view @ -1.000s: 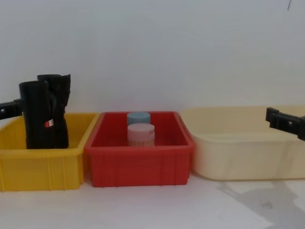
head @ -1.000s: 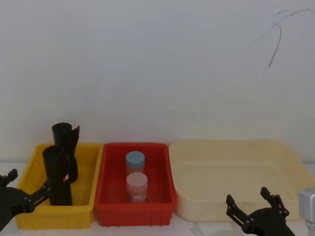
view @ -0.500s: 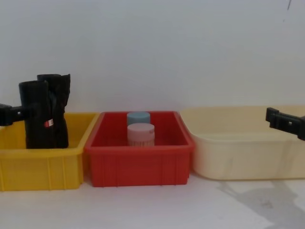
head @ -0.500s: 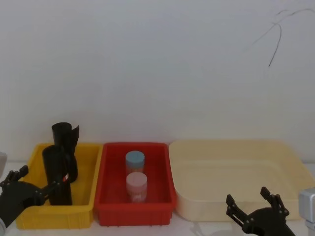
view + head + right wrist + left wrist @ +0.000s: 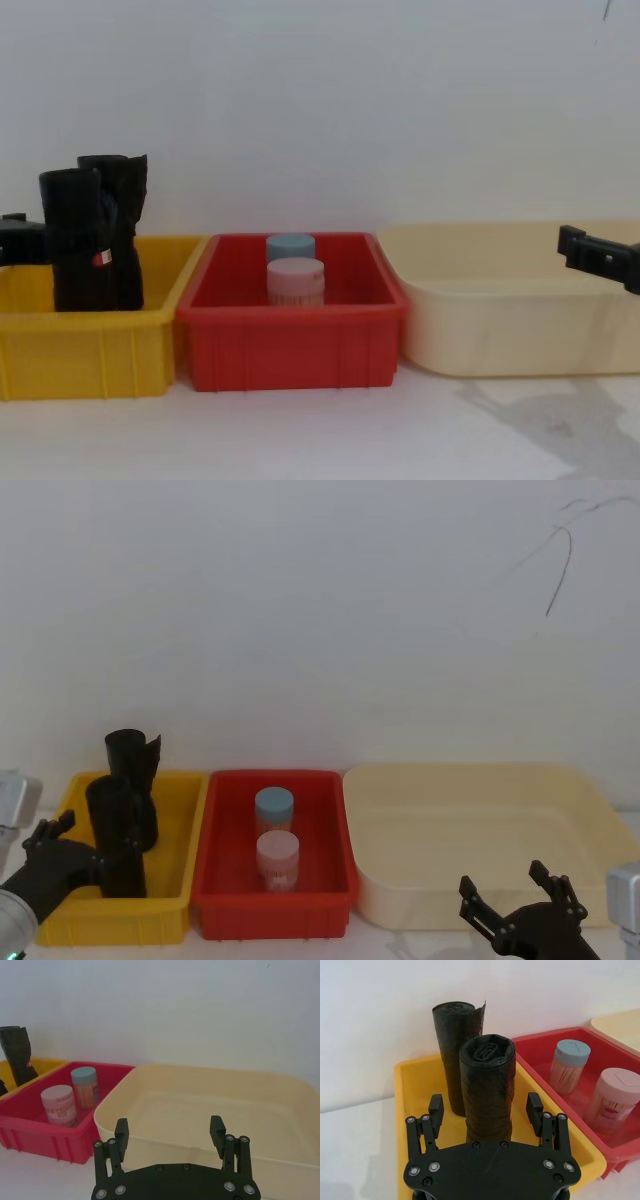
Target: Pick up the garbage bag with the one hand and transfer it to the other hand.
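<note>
The garbage bag (image 5: 113,825) is a tall black roll standing at the front of the yellow bin (image 5: 172,898). Its red-and-white label (image 5: 98,258) faces the chest view. My left gripper (image 5: 85,843) has come in from the left and is open. In the left wrist view its fingers stand on either side of the garbage bag (image 5: 487,1087) with small gaps. My right gripper (image 5: 503,878) hangs open in front of the cream tub, holding nothing, and also appears open in the right wrist view (image 5: 169,1131).
A second black roll (image 5: 132,760) with no visible label stands just behind the bag. The red bin (image 5: 270,912) in the middle holds a blue-lidded jar (image 5: 274,808) and a pink-lidded jar (image 5: 278,855). An empty cream tub (image 5: 480,825) sits at the right. A white wall runs behind.
My left gripper has moved right and forward toward the bag, so its fingers now flank the roll. The right gripper, the bag and the jars have not moved.
</note>
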